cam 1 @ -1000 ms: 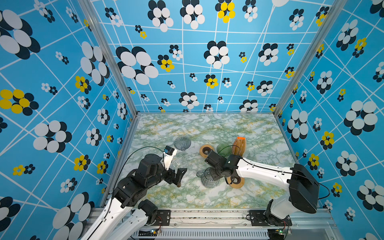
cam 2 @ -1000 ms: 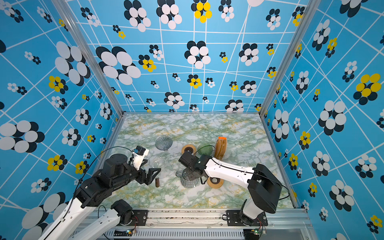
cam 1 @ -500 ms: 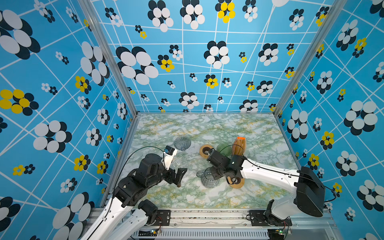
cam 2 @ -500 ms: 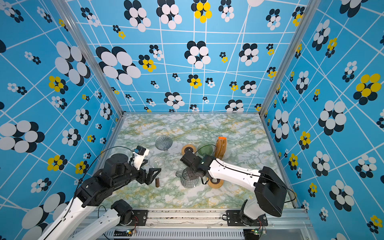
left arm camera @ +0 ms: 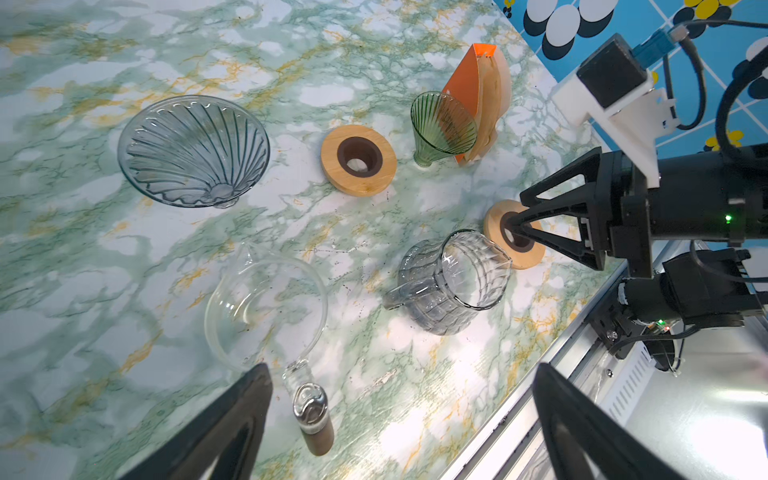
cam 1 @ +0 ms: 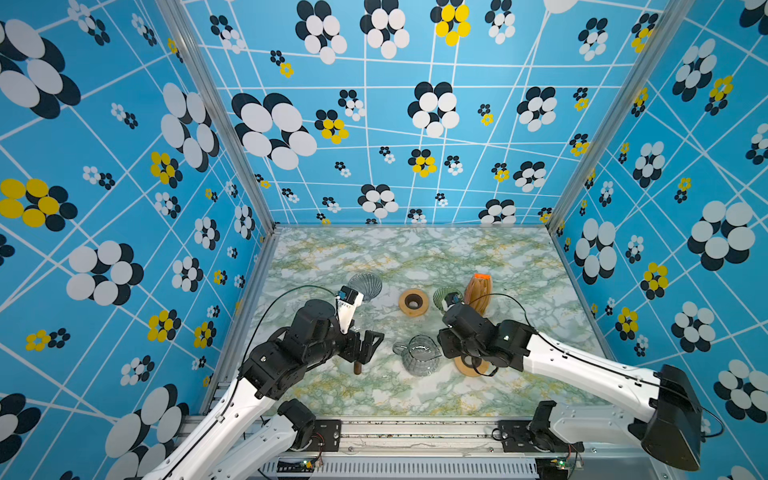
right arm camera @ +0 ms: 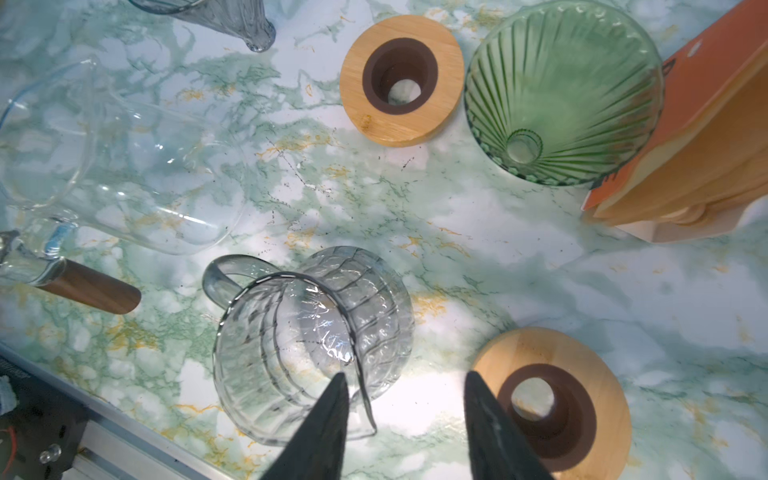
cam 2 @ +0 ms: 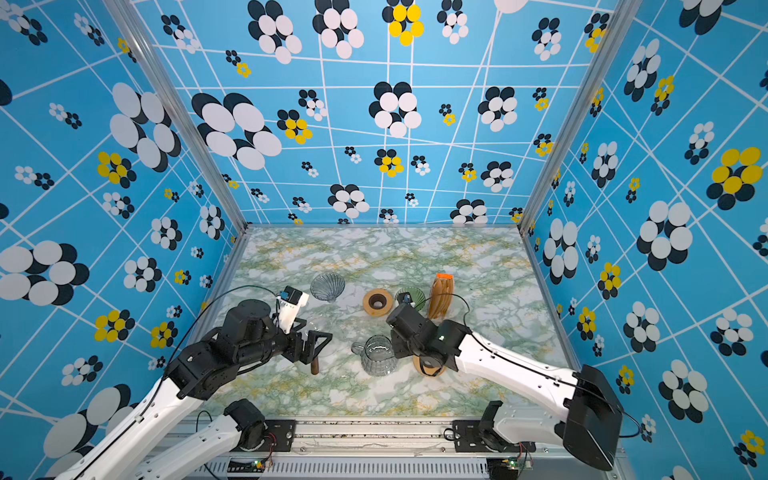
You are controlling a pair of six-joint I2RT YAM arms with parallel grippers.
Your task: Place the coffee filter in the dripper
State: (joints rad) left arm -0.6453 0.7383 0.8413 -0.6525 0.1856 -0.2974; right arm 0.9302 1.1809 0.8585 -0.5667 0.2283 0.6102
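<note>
The brown paper coffee filters [right arm camera: 706,158] stand stacked in an orange holder [cam 1: 478,291] at mid-table. A ribbed green glass dripper [right arm camera: 561,91] lies tilted against that stack and holds nothing. A larger grey glass dripper [left arm camera: 193,151] lies tipped further left, also with nothing in it. My right gripper [right arm camera: 404,374] is open, away from the filters. One finger sits over the rim of a ribbed glass jug [right arm camera: 307,340], the other between the jug and a wooden ring [right arm camera: 552,399]. My left gripper [left arm camera: 401,368] is wide open and holds nothing, above a clear server's wooden handle [left arm camera: 318,432].
A clear glass server [left arm camera: 266,307] lies on its side near the left gripper. A second wooden ring [cam 1: 413,302] sits between the two drippers. The metal front rail [left arm camera: 552,374] runs close in front of the jug. Patterned blue walls enclose the marble tabletop [cam 1: 415,253].
My right gripper's jaws have parted from nearly shut at the jug's rim to open. The right arm shifted slightly. The left arm has moved slightly and the objects have not moved.
</note>
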